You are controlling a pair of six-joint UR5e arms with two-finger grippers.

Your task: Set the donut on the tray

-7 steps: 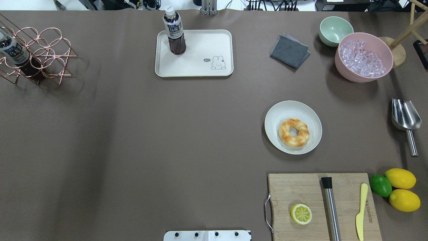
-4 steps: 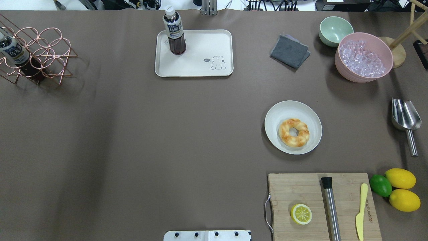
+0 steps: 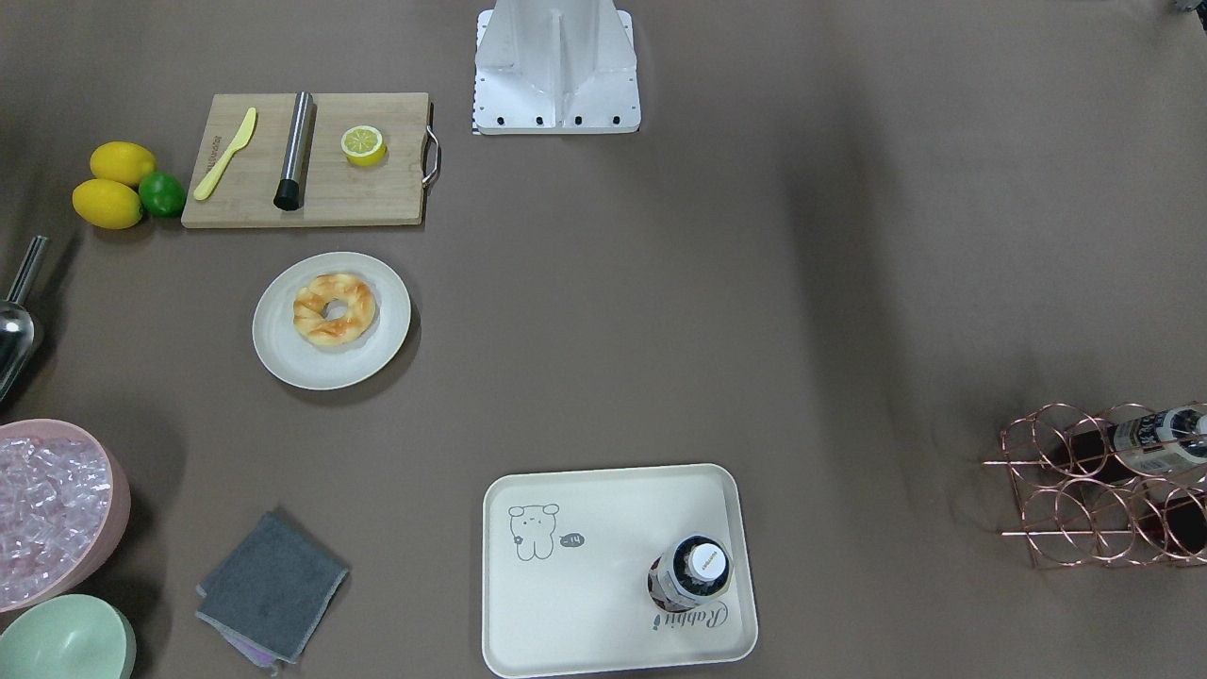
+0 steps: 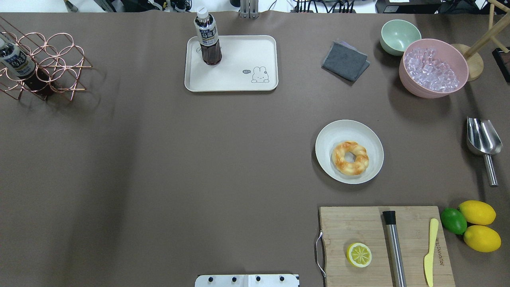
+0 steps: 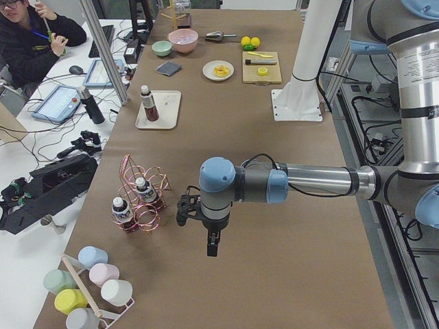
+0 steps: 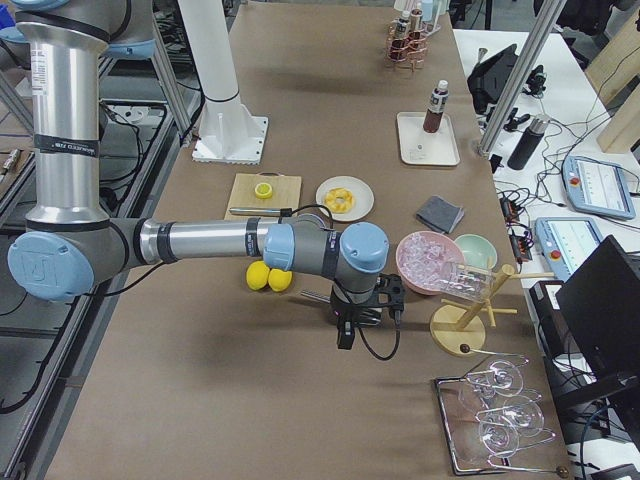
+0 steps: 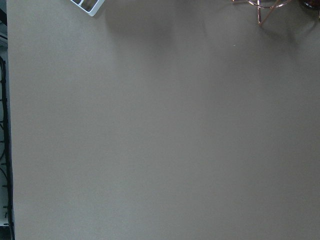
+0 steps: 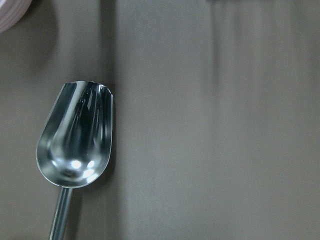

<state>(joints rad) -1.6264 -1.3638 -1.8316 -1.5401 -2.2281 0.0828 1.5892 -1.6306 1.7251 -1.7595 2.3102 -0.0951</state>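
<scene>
The donut (image 4: 350, 158) is a golden ring with orange-brown streaks. It lies on a round off-white plate (image 4: 338, 133) at the table's right middle, also seen in the front view (image 3: 334, 308). The cream tray (image 4: 235, 59) with a rabbit drawing sits at the far centre. A dark drink bottle (image 4: 207, 40) stands on its left corner. My left gripper (image 5: 209, 243) hangs over bare table near the copper rack. My right gripper (image 6: 343, 335) hangs over the table by the scoop. Both show only in the side views, so I cannot tell if they are open or shut.
A cutting board (image 4: 358, 227) holds a lemon half (image 4: 359, 254), a steel muddler (image 4: 394, 247) and a yellow knife (image 4: 430, 251). Lemons and a lime (image 4: 453, 220), a steel scoop (image 4: 483, 137), a pink ice bowl (image 4: 433, 67), a green bowl (image 4: 399, 36), a grey cloth (image 4: 344, 60) and a copper bottle rack (image 4: 40, 65) stand around.
</scene>
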